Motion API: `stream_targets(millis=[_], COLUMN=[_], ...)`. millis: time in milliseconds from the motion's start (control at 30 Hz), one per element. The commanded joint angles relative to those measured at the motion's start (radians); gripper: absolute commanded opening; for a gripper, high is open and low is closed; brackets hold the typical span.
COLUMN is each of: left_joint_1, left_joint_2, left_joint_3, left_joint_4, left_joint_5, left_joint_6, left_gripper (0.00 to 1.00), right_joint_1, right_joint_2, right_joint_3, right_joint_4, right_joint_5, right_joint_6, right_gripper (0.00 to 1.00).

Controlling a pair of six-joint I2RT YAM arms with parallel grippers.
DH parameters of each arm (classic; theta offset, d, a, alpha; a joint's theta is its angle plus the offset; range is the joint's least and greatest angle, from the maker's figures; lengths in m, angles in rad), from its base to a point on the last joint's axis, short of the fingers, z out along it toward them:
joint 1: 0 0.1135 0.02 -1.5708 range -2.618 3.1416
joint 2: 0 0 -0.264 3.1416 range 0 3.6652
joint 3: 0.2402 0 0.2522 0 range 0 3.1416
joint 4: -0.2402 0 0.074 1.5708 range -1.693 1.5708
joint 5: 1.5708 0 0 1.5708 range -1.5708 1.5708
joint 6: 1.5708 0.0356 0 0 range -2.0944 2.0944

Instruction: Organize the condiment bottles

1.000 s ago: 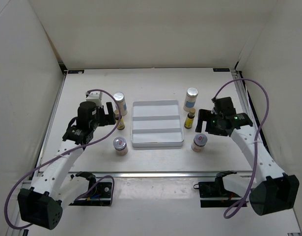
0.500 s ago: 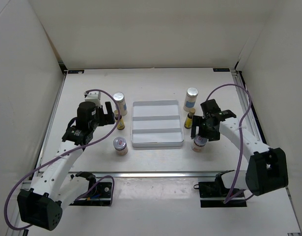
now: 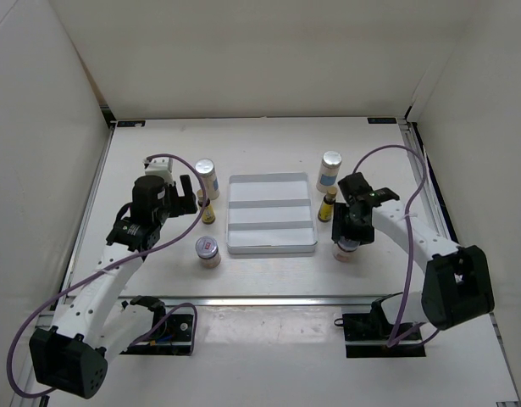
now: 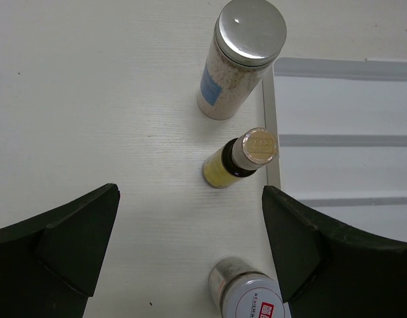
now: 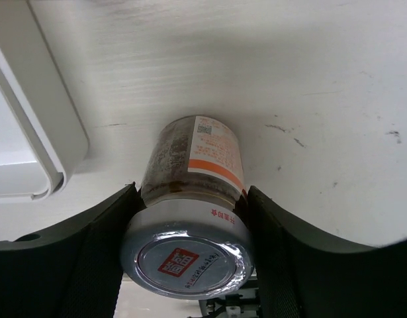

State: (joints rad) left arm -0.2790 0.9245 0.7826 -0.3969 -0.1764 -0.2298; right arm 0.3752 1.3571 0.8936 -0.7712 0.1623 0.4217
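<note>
The squat jar (image 5: pixel 190 159) has brown contents, a white-and-orange label and a silvery lid with red print. It stands upright on the table (image 5: pixel 335 99), just beside the white tray (image 5: pixel 31 112) at its near right corner. The right gripper (image 5: pixel 188 195) is angled down over it, fingers pinching the lid from both sides. The left gripper (image 4: pixel 188 195) hovers above a shaker (image 4: pixel 236 59), a yellow bottle (image 4: pixel 239 159) and a second jar (image 4: pixel 249 295), jaws spread wide.

Left tool (image 4: pixel 190 199) hangs with fingers spread wide; right tool (image 5: pixel 190 193) pinches a squat jar (image 5: pixel 190 156), both arms bent.
</note>
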Motion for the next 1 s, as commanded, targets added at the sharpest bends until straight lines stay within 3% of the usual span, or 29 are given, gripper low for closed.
stream_targets(millis=[0, 200, 400, 667, 967], left_joint_1=[-0.003, -0.003, -0.003, -0.003, -0.003], left_joint_2=[-0.032, -0.032, -0.032, -0.041, -0.041], left_joint_3=[0.035, 0.035, 0.035, 0.035, 0.035], left_joint_4=[-0.010, -0.010, -0.010, -0.010, -0.010], left_joint_5=[-0.017, -0.017, -0.017, -0.026, -0.035], left_joint_6=[-0.006, -0.006, -0.006, -0.006, -0.006], left_gripper=[1.00, 1.00, 1.00, 1.00, 1.00], right_joint_1=[0.034, 0.191, 0.287, 0.327, 0.337], right_joint_2=[-0.099, -0.158, -0.018, 0.155, 0.243], right_joint_3=[0.120, 0.277, 0.330, 0.340, 0.331], right_joint_4=[-0.085, -0.109, -0.042, 0.043, 0.084], right_joint_5=[0.074, 0.098, 0.079, 0.079, 0.057], right_joint_6=[0.017, -0.008, -0.018, -0.018, 0.000], right_gripper=[0.18, 0.10, 0.00, 0.00, 0.00])
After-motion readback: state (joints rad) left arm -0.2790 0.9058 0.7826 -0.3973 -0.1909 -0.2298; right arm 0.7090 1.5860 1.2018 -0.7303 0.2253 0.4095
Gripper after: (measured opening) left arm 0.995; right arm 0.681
